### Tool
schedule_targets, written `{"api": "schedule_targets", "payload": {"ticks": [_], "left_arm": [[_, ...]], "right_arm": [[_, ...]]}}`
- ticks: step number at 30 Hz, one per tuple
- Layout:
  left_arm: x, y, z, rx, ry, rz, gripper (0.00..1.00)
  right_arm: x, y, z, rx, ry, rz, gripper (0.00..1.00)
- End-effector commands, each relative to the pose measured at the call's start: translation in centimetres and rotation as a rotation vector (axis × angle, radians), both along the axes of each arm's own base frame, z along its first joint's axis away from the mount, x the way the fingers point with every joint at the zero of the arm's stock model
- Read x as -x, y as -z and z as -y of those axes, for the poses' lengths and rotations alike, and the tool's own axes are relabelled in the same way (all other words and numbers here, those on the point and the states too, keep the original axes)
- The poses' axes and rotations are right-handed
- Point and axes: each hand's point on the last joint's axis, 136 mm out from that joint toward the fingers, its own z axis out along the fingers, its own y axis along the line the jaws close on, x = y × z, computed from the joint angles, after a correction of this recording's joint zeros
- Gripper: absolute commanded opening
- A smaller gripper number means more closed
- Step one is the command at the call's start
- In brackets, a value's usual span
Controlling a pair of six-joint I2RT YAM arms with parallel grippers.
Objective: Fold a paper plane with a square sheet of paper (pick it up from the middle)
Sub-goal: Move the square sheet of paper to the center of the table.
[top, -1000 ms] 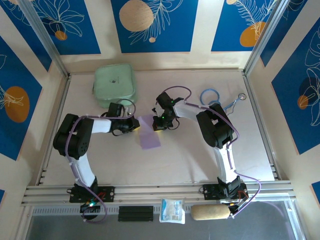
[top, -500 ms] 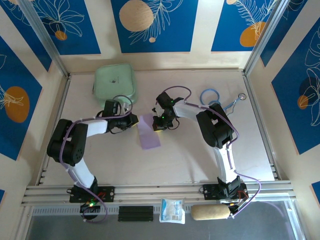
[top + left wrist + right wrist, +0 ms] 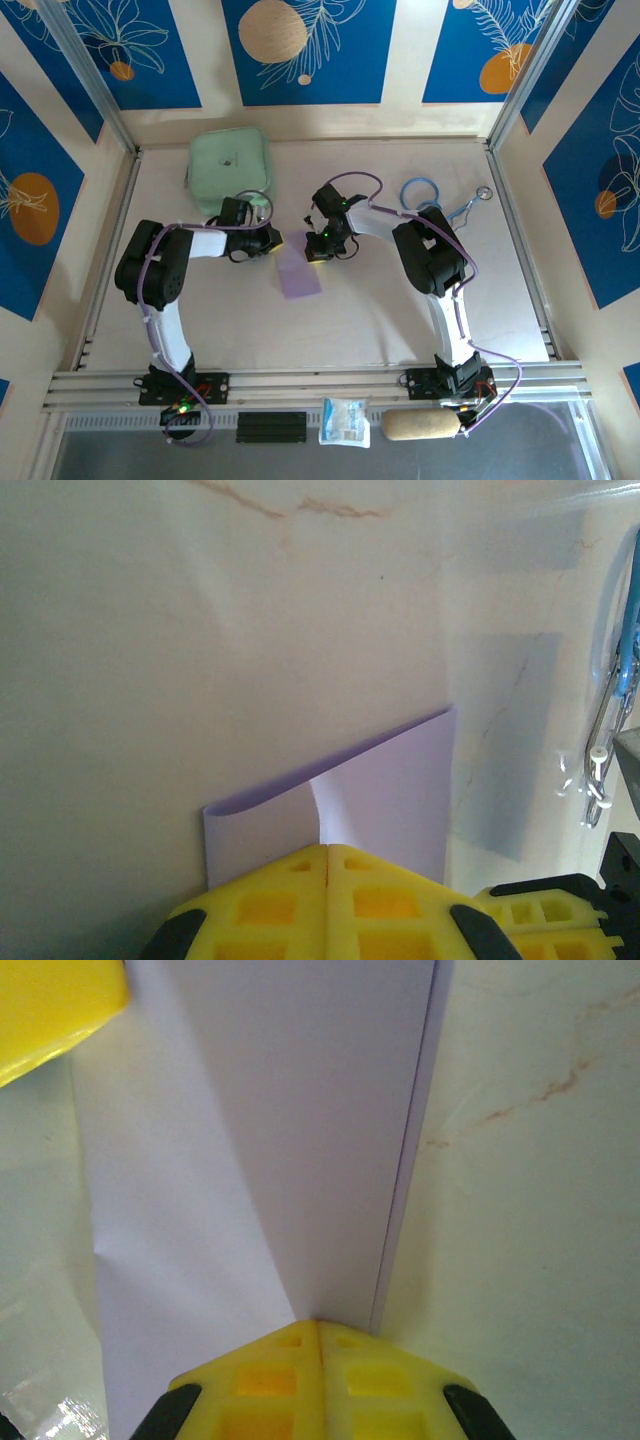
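pinching raised flap of square sheet of paper, left gripper; right gripper closed, tips on same sheet.

Lab cell: aluminium frame, printed panels

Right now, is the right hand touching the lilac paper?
Touching. The right wrist view shows the right hand shut with the lilac paper pinched at its fingertips.

No legible text; pouch mark unreadable.
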Motion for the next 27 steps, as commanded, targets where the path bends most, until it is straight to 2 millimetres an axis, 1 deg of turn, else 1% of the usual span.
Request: {"api": "schedule_targets", "payload": {"ticks": [1,3,5,9,12,14,16,18,21,23,27], "left_arm": [[0.3,3.5,-5.1,-0.136,-0.132,-0.072,0.02],[0.4,3.5,-6.4,-0.142,-0.168,-0.07,0.03],[0.1,2.8,-7.2,-0.125,-0.19,-0.051,0.05],[-0.5,0.7,-7.4,-0.104,-0.189,-0.007,0.08],[-0.5,-1.5,-6.6,-0.052,-0.167,0.037,0.09],[-0.2,-2.9,-5.8,-0.009,-0.148,0.069,0.09],[0.2,-4.1,-4.5,0.036,-0.12,0.104,0.1],[0.6,-4.9,-3.0,0.079,-0.075,0.117,0.1],[1.0,-5.1,-1.0,0.103,-0.022,0.115,0.1],[1.0,-4.8,-0.2,0.099,-0.005,0.11,0.1],[0.6,-2.6,-0.3,0.053,-0.03,0.052,0.09]], "right_arm": [[4.0,8.0,9.1,0.42,0.032,-0.157,0.01],[3.9,7.9,9.2,0.425,0.033,-0.152,0.01],[3.9,7.9,9.4,0.434,0.033,-0.149,0.01],[3.6,7.9,9.4,0.444,0.025,-0.137,0.01],[3.3,7.6,9.3,0.447,0.012,-0.124,0.01],[3.0,7.2,9.0,0.434,-0.012,-0.112,0.01],[2.6,6.7,8.5,0.41,-0.049,-0.098,0.01],[2.4,6.1,7.9,0.384,-0.093,-0.089,0.01],[2.4,5.5,7.2,0.342,-0.129,-0.094,0.02],[2.4,5.5,7.0,0.338,-0.134,-0.108,0.02],[2.4,5.6,7.2,0.35,-0.135,-0.111,0.02]]}}
